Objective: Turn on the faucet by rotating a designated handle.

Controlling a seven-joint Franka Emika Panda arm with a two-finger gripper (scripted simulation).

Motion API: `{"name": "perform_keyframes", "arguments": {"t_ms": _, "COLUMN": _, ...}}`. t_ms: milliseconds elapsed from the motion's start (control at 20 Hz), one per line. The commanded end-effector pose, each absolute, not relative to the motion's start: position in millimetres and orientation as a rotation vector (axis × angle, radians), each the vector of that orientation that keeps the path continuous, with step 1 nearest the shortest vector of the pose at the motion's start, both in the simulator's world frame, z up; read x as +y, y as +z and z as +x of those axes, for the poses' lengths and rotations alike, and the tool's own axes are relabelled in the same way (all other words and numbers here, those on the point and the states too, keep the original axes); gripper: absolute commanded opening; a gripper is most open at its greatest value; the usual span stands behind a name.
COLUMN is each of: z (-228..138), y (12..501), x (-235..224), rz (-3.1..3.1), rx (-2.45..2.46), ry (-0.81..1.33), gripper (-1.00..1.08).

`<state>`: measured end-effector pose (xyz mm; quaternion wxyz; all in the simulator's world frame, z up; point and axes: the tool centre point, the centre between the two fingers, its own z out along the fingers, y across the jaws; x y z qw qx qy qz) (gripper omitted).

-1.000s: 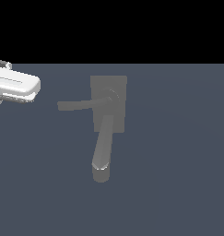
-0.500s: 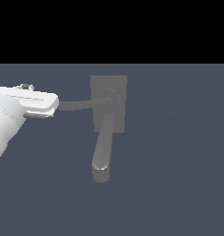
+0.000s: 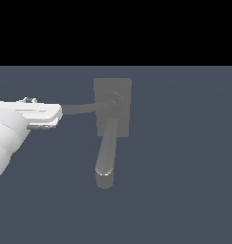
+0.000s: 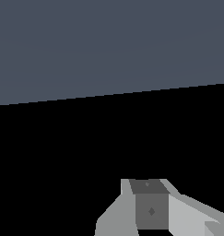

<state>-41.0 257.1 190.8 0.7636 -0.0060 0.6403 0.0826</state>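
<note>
End effector [image 3: 54, 114], jaw state indeterminable, sits at the free tip of the handle [image 3: 86, 107], which extends toward exterior view's left from the faucet [image 3: 112, 107] hub, presumably for maximum turning leverage.

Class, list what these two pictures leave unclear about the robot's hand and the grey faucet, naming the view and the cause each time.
- Exterior view: the white arm's gripper covers the outer end of the thin grey bar handle; fingers unseen, so grasp or mere contact is unclear.
- Exterior view: the arm is cut off by the picture's left edge.
- Wrist view: only a grey part at the lower edge shows; the matte grey faucet is absent.
</note>
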Motion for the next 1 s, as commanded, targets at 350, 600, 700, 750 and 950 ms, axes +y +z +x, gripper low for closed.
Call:
{"name": "perform_keyframes", "arguments": {"t_ms": 350, "z": -45, "y": 174, "x": 252, "rz": -0.010, "rx": 1.424, "ry": 0.167, "gripper": -1.00}}
{"name": "perform_keyframes", "arguments": {"t_ms": 600, "z": -36, "y": 180, "x": 238, "rz": 0.021, "rx": 1.413, "ry": 0.163, "gripper": -1.00}}
{"name": "perform_keyframes", "arguments": {"t_ms": 700, "z": -33, "y": 180, "x": 231, "rz": 0.030, "rx": 1.413, "ry": 0.156, "gripper": -1.00}}
{"name": "perform_keyframes", "arguments": {"t_ms": 750, "z": -33, "y": 179, "x": 228, "rz": 0.031, "rx": 1.416, "ry": 0.151, "gripper": -1.00}}
{"name": "perform_keyframes", "arguments": {"t_ms": 950, "z": -33, "y": 166, "x": 217, "rz": 0.020, "rx": 1.446, "ry": 0.117, "gripper": -1.00}}
